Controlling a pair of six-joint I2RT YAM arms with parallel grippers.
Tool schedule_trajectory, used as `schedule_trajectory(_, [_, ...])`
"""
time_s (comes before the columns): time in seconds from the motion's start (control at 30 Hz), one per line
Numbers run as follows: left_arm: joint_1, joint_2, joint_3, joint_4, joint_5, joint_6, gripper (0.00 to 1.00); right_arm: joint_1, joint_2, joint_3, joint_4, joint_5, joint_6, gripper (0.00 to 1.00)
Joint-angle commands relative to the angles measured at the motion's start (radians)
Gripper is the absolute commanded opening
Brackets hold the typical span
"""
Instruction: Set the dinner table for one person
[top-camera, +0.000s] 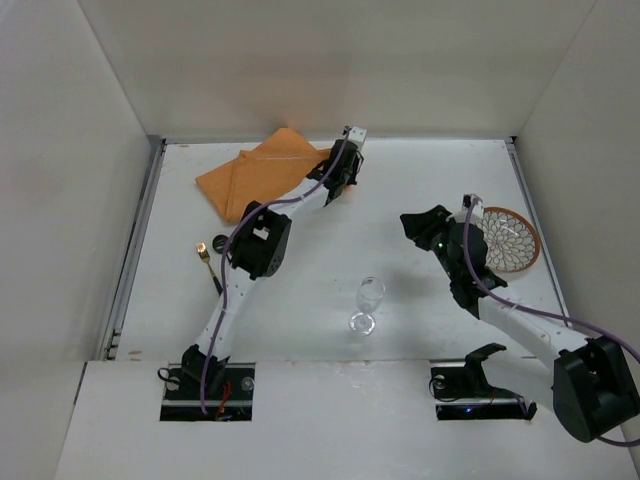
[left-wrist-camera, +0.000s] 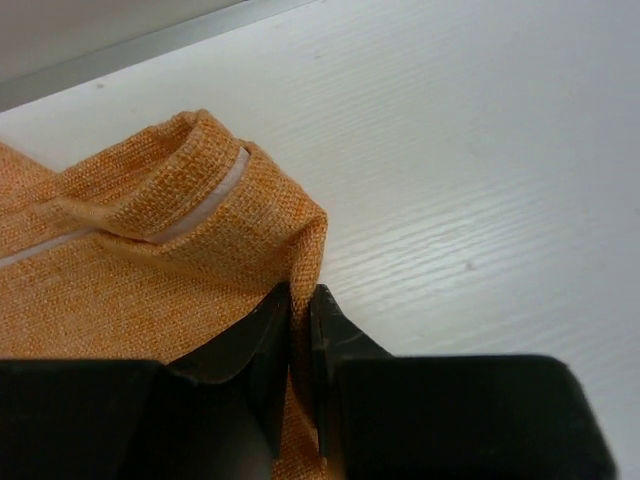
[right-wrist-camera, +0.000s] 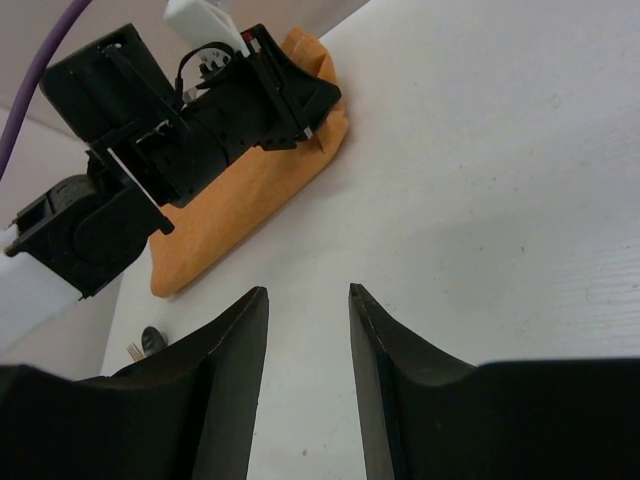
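Note:
The dinner table (top-camera: 400, 190) is a wide white surface. An orange cloth placemat (top-camera: 250, 175) lies folded and rumpled at its far left. My left gripper (top-camera: 335, 190) is at the mat's right corner. The left wrist view shows this gripper (left-wrist-camera: 300, 295) shut on a pinched fold of the placemat (left-wrist-camera: 120, 270). My right gripper (top-camera: 412, 222) hovers right of centre, pointing toward the mat. The right wrist view shows it (right-wrist-camera: 308, 292) open with only bare table between its fingers. The placemat (right-wrist-camera: 230, 210) and left gripper (right-wrist-camera: 315, 125) lie ahead.
A round brown-rimmed patterned plate (top-camera: 505, 240) lies at the right, just behind the right arm. A clear stemmed glass (top-camera: 368, 300) stands near the front centre. Gold cutlery (top-camera: 208, 262) lies at the left by the left arm. Metal rails edge both sides.

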Motion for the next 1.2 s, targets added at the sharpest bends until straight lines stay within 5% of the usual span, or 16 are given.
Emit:
schedule_trajectory(0.0, [-0.032, -0.067, 0.02, 0.087, 0.124, -0.101, 0.11, -0.015, -0.034, -0.009, 0.049, 0.032, -0.007, 0.44])
schedule_trajectory(0.13, [-0.032, -0.111, 0.026, 0.146, 0.172, -0.276, 0.25, -0.01, -0.018, -0.003, 0.052, 0.036, -0.014, 0.44])
schedule_trajectory(0.23, [-0.018, -0.175, -0.017, 0.181, 0.186, -0.336, 0.57, -0.01, -0.014, 0.0, 0.048, 0.029, -0.016, 0.44])
schedule_trajectory(0.33, [0.018, -0.287, -0.151, 0.19, 0.154, -0.331, 0.72, -0.015, -0.024, -0.006, 0.049, 0.035, -0.014, 0.44])
schedule_trajectory(0.73, [0.302, -0.676, -0.807, 0.212, -0.129, -0.449, 0.68, 0.003, 0.054, 0.021, 0.065, 0.006, -0.01, 0.44])
schedule_trajectory(1.17, [0.373, -0.607, -0.96, 0.207, -0.218, -0.495, 0.42, 0.033, 0.075, 0.04, 0.065, -0.005, -0.022, 0.52])
